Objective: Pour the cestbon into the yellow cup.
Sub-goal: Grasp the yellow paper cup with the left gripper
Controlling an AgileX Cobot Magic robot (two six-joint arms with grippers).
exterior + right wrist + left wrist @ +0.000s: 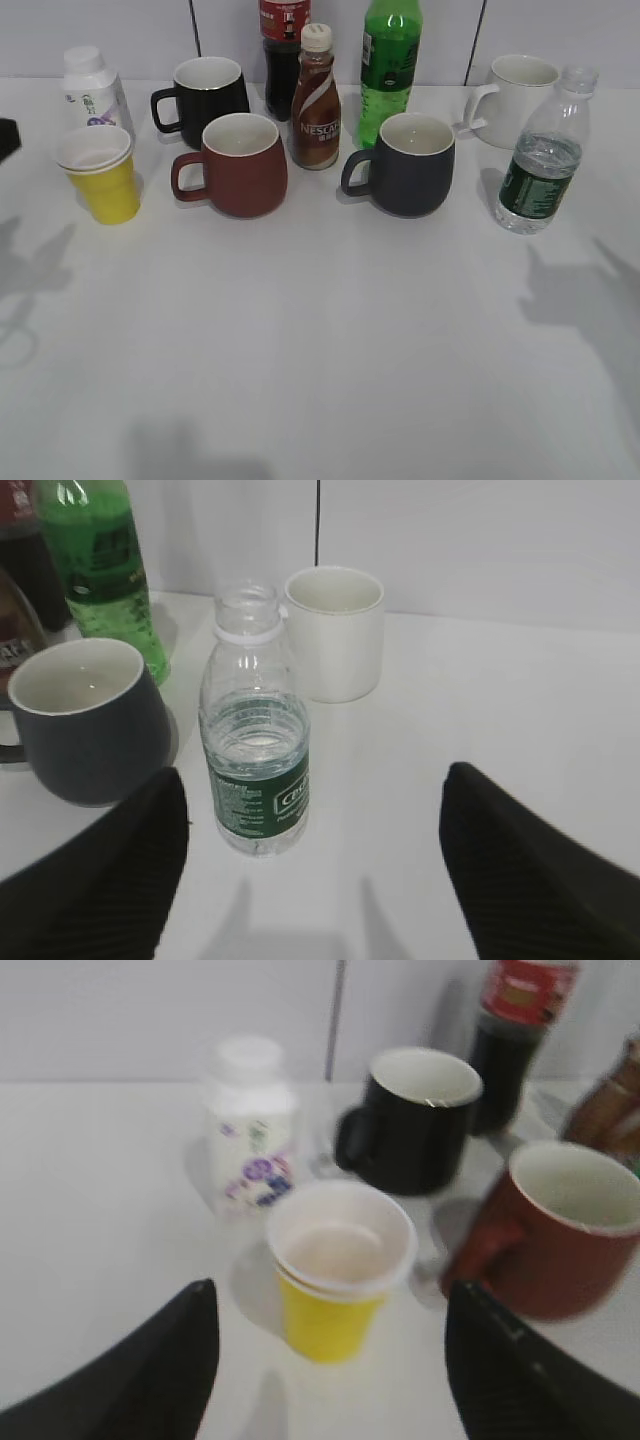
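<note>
The cestbon point(541, 160) is a clear bottle with a dark green label, standing upright at the right of the table, partly filled with water. In the right wrist view the cestbon point(256, 742) has no cap on its neck. My right gripper point(315, 875) is open and empty, a little short of the bottle, which sits left of the middle of the jaws. The yellow cup point(101, 176) stands upright at the left. In the left wrist view the yellow cup point(337, 1278) stands just ahead between the open, empty jaws of my left gripper point(330, 1365).
A dark red mug point(240, 165) stands right of the cup, with a black mug point(210, 95) and a white bottle point(92, 90) behind. A dark grey mug point(412, 163), white mug point(520, 98), Nescafe bottle point(316, 100), green bottle point(390, 65) and cola bottle point(282, 50) stand at the back.
</note>
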